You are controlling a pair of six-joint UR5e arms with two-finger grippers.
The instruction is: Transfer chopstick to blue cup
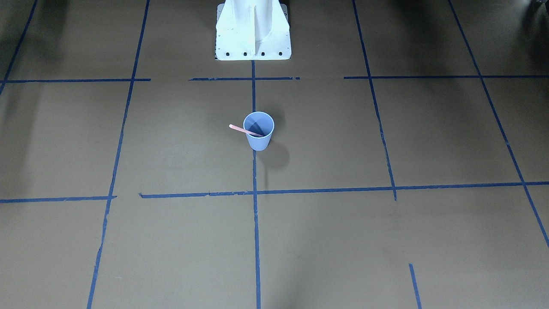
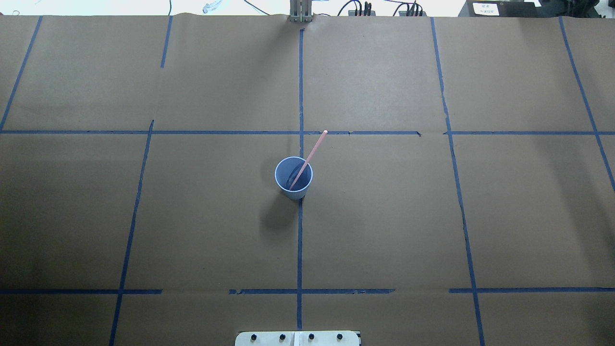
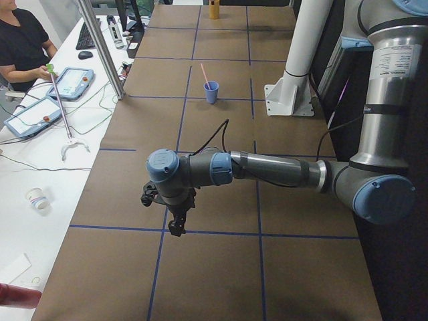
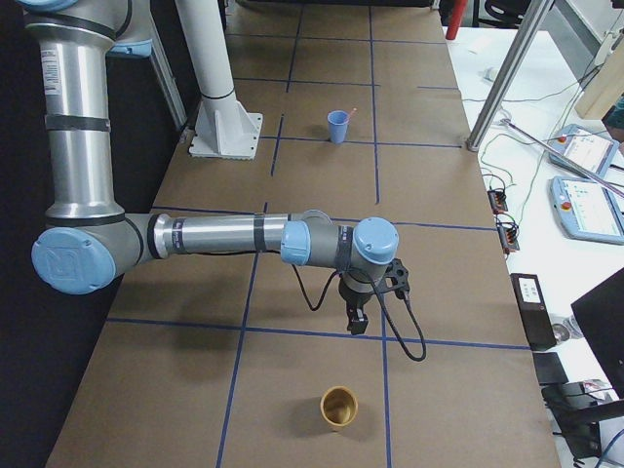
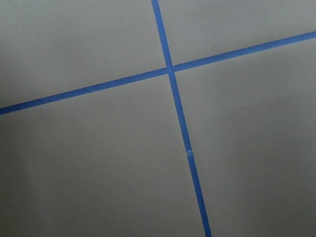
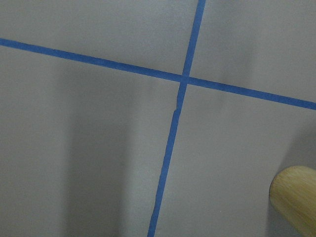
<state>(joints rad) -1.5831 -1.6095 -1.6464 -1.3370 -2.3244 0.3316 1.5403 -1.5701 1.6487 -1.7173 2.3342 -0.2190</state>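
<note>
The blue cup stands upright at the table's middle, on the central tape line. It also shows in the overhead view. The pale pink chopstick stands in the cup, its lower end inside, and leans out over the rim. Both arms are far from the cup, near the table's two ends. My left gripper shows only in the exterior left view, pointing down above a tape crossing. My right gripper shows only in the exterior right view, also pointing down. I cannot tell whether either is open or shut.
A tan wooden cup stands near my right gripper; its edge shows in the right wrist view. The white robot base is behind the blue cup. An operator sits at the side table. Blue tape lines cross the brown paper.
</note>
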